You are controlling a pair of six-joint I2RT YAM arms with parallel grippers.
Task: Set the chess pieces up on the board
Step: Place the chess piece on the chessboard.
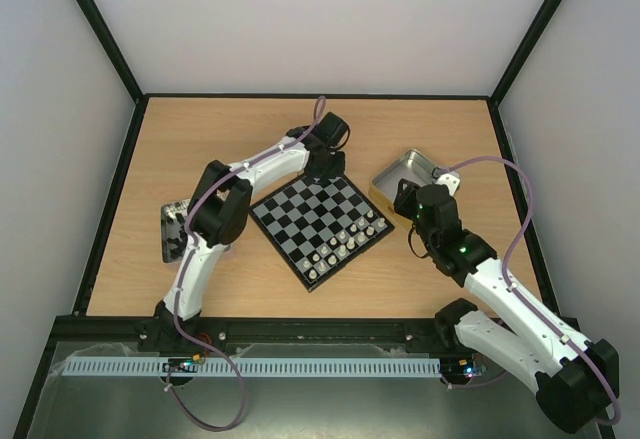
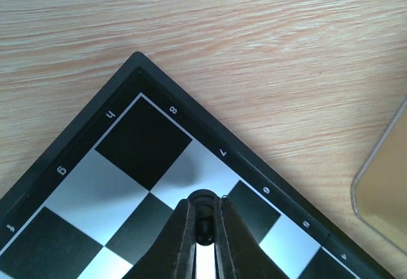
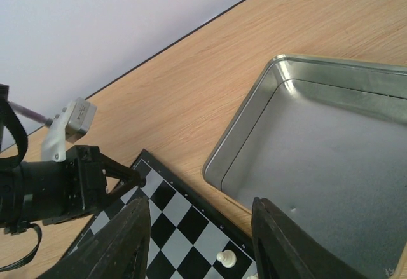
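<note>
Placement judged in hand: tiny black chessman [image 2: 203,212] pinched by left jaws near black-and-grey checked board [image 2: 95,190] corner; right jaws spread, empty. Lowering, then release, required.

A: Chessboard [image 2: 143,142] colours?
B: Black and silvery checks, black border, white markings.
A: Between the left jaws?
B: A black chess piece [image 2: 203,210]. Ahead of the right jaws: white pawn [image 3: 226,258], silver tin [image 3: 331,164], pale woodgrain table [image 3: 210,69].

A: Which surface carries the items?
B: A light wooden table [image 1: 250,129] with a black rim.
A: What lies directly on it?
B: A board [image 1: 300,209], set cornerwise at the centre; an open tin [image 1: 405,171] just beside its right corner; a second tin [image 1: 172,231] at the left, apart.
</note>
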